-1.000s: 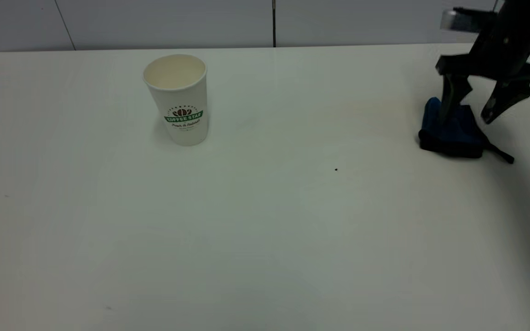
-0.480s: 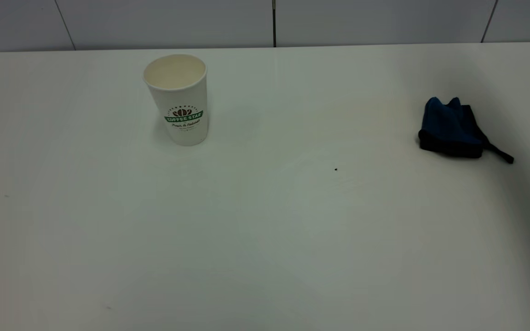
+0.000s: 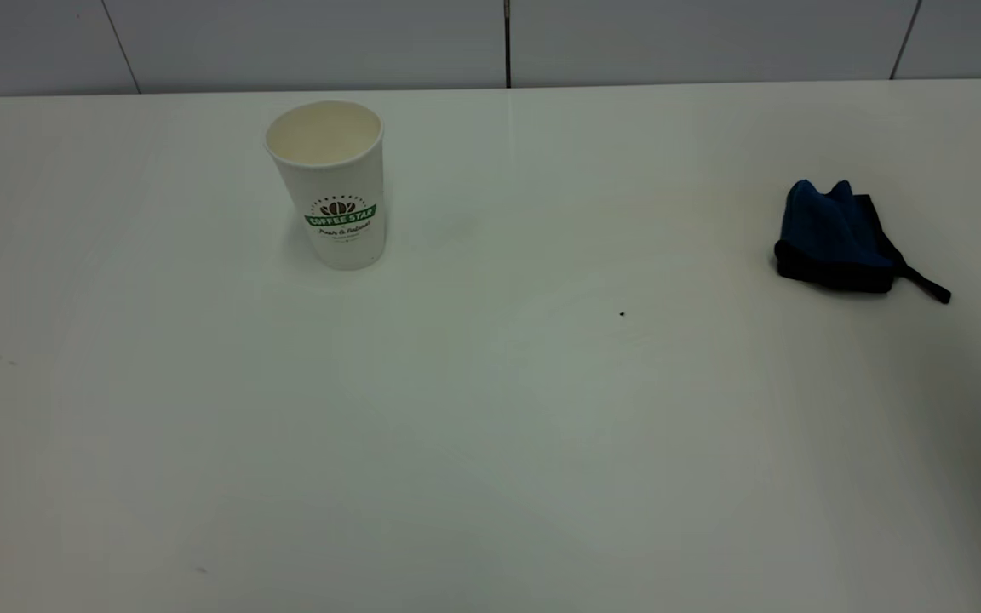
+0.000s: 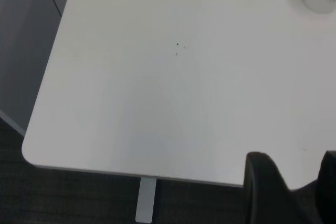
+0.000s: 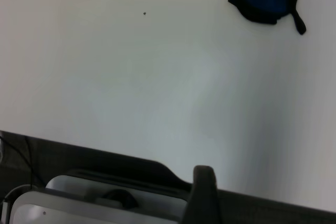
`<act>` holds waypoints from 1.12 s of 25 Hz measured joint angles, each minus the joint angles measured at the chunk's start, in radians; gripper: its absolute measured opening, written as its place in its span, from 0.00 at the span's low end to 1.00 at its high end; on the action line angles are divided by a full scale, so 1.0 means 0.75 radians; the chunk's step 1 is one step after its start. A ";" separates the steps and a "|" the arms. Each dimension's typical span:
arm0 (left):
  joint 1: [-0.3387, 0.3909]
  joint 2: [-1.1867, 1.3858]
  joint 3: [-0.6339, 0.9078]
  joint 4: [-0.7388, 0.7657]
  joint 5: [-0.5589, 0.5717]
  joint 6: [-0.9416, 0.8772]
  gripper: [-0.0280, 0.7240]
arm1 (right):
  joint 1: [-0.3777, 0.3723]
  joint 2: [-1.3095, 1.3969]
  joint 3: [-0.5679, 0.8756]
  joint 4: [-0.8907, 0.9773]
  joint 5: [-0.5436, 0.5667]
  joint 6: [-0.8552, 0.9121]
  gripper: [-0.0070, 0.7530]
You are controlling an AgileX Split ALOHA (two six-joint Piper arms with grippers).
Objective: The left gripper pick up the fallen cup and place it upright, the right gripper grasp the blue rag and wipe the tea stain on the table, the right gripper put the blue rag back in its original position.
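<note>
Now that the right arm is gone from the exterior view, where a second ago it was seen hanging just above the rag (image 3: pixel 835 238) with its gripper spread, the rag is left lying by itself near the right edge of the desk (image 3: pixel 490 468), crumpled, with its black strap trailing toward that edge. The rag's place and shape are unchanged across the earlier pictures, so it is judged to have been let go and put back. The cup (image 3: pixel 333 183) is found upright toward the far left of the desk, mouth up and logo facing the camera, exactly where it was a second ago. No tea stain can be made out anywhere between cup and rag; only a tiny black speck (image 3: pixel 622 313) is seen near the middle. All three steps are therefore judged done, and only the retreat of the arms seems to be left. The left gripper (image 4: pixel 299 192) is held back over the near corner of the desk, released and empty, well apart from the cup. The right gripper (image 5: pixel 203 198) is pulled back past the desk's edge, far from the rag; it is released, not clenched.
</note>
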 joint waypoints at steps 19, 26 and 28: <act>0.000 0.000 0.000 0.000 0.000 0.000 0.41 | 0.000 -0.980 1.018 -0.104 -0.123 0.045 0.67; 0.000 0.000 0.000 0.000 0.000 0.000 0.41 | 0.000 -1.247 1.071 -0.133 -0.175 0.045 0.57; 0.000 0.000 0.000 0.000 0.000 0.000 0.41 | 0.000 -1.304 1.071 -0.134 -0.177 0.045 0.54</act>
